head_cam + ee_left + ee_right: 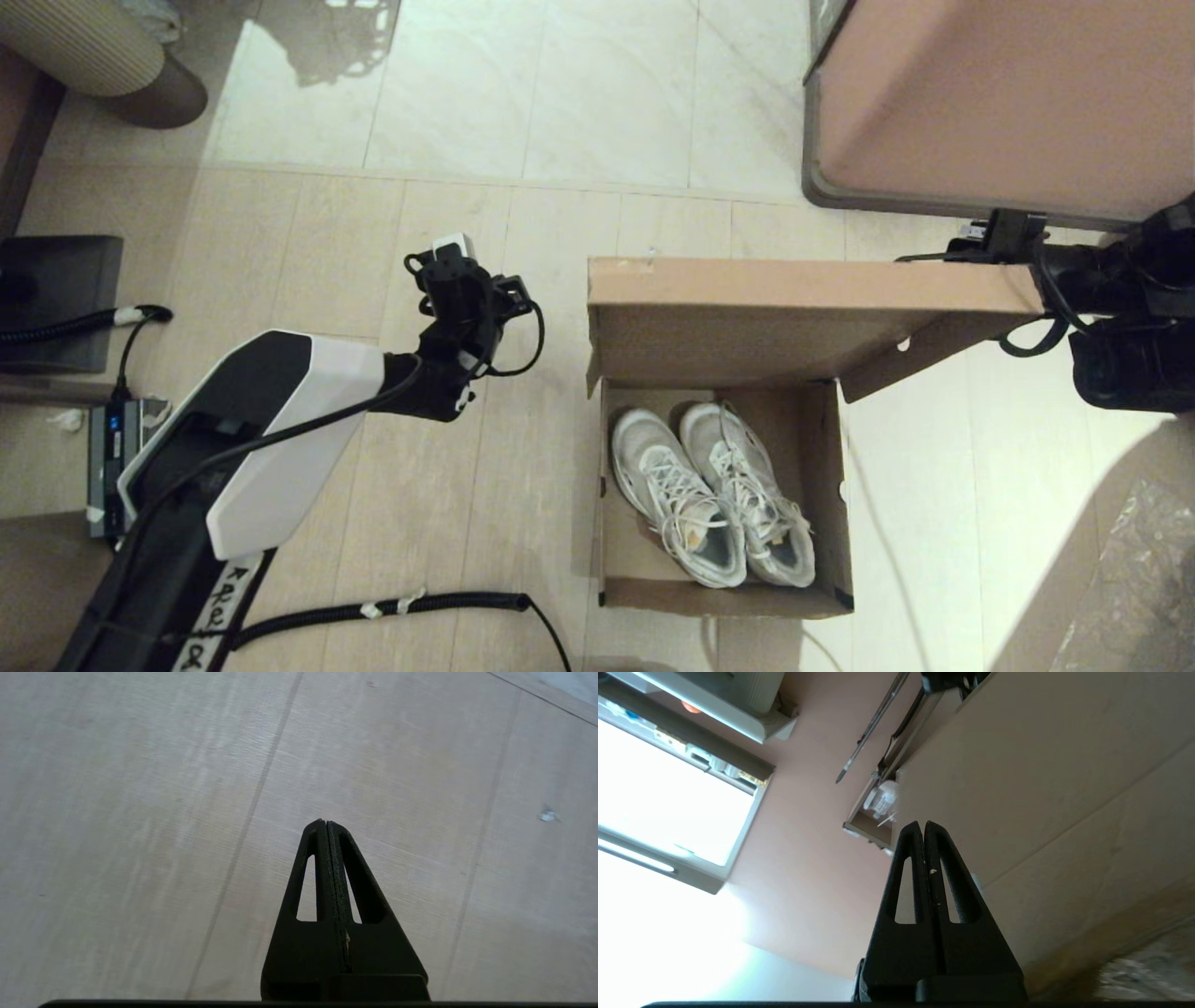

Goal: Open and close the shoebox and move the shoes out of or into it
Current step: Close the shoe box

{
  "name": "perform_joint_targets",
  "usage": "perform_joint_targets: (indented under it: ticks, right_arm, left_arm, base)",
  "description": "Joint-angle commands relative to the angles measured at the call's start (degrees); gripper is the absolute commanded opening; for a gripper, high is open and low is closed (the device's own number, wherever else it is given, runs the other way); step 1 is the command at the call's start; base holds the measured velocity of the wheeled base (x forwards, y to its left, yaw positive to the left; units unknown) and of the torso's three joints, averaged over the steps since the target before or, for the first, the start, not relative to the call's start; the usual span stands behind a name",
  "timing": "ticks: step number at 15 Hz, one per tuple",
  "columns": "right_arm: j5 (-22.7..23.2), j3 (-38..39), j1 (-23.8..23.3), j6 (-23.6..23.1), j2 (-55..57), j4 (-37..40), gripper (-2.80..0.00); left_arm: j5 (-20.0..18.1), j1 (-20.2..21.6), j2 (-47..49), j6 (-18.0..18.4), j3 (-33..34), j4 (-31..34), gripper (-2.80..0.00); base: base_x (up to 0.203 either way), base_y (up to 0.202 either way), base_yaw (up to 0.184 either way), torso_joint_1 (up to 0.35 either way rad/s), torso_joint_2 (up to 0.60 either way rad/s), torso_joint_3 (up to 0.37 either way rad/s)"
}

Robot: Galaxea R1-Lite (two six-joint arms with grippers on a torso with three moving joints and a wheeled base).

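Right tool (pixel 923 828) closed beside open shoebox (pixel 724 504) holding shoes (pixel 709 490)

Robot body, two arms

Left arm (pixel 271 439): white-and-black shell, black wrist, looped black cable, handwritten label strip at 7 o'clock. Right arm (pixel 1120 317): black, cabled. Both grippers (left gripper (pixel 326 823), right gripper (pixel 923 825)): black triangular fingers with slotted cut-outs.

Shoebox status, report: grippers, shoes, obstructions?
Left gripper shut, empty, over bare floor left of shoebox. Right gripper shut, empty, at the raised lid's right end. Lid open, both shoes inside, side by side. Nothing blocking them.
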Motion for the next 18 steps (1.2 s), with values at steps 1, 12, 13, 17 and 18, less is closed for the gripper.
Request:
perform_joint_targets:
  ticks: [1, 12, 13, 17, 18]
  right_arm:
    - [0.52, 10.90, 0.01, -2.35, -5.91, -0.51, -2.80]
    - [0.52, 46.99, -1.00, -26.34, -20.05, -0.51, -2.80]
    - [0.52, 48.31, -2.19, -30.16, -19.94, -0.51, -2.80]
    - [-8.47, 49.54, -8.76, -44.65, -18.75, -0.51, -2.80]
    - [-15.47, 50.23, -9.46, -49.75, -18.01, -0.51, -2.80]
  left_arm:
    - [0.15, 0.03, 0.00, -0.09, 0.01, -0.29, -2.80]
    - [0.44, -0.69, 0.09, 0.26, 0.10, -3.19, -2.80]
    - [0.51, -1.03, 0.07, 0.29, 0.10, -3.28, -2.80]
    - [3.52, -1.11, -0.71, 1.42, 0.10, -3.28, -2.80]
    - [5.03, -1.18, -0.79, 1.57, 0.16, -3.27, -2.80]
  base:
    - [0.000, 0.000, 0.000, 0.000, 0.00, 0.000]
    - [0.000, 0.000, 0.000, 0.000, 0.00, 0.000]
    - [0.000, 0.000, 0.000, 0.000, 0.00, 0.000]
    - [0.000, 0.000, 0.000, 0.000, 0.00, 0.000]
    - [0.000, 0.000, 0.000, 0.000, 0.00, 0.000]
